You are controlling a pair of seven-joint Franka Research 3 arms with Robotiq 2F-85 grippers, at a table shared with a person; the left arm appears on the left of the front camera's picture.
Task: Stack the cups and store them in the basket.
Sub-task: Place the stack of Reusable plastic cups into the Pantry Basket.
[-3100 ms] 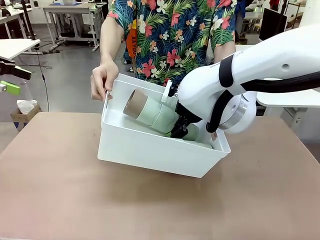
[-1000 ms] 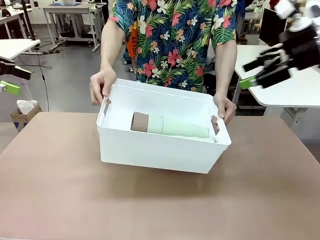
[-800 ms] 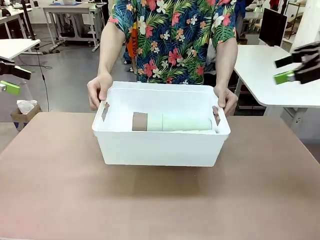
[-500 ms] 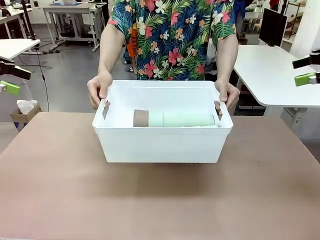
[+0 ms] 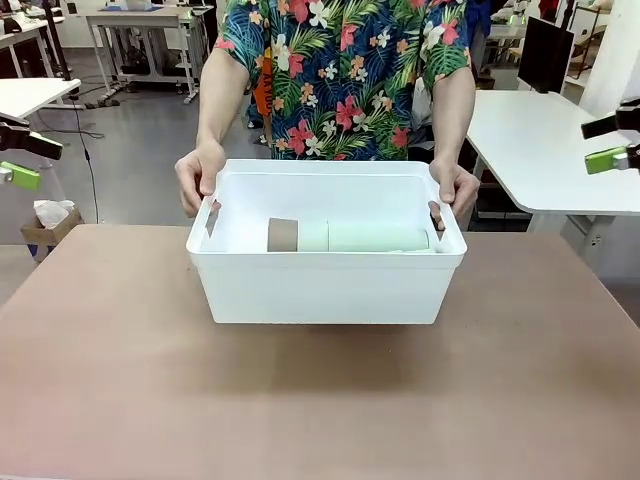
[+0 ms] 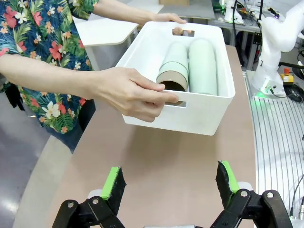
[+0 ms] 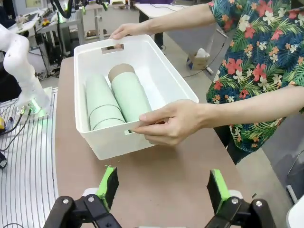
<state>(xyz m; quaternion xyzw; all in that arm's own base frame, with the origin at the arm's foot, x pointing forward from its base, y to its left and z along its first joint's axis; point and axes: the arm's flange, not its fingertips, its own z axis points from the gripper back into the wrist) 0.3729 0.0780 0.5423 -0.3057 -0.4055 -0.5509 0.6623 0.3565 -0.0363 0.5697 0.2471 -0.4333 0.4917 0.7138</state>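
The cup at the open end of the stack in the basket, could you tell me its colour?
Brown cup, clearest in the left wrist view.

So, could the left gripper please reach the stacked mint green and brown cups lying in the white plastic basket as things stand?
Probably yes: the left gripper is open and the cups lie uncovered, though the person's hand grips the basket's near handle.

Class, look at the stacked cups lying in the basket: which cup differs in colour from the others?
The brown cup, at the end of one stack in the basket; every other cup showing is pale mint green.
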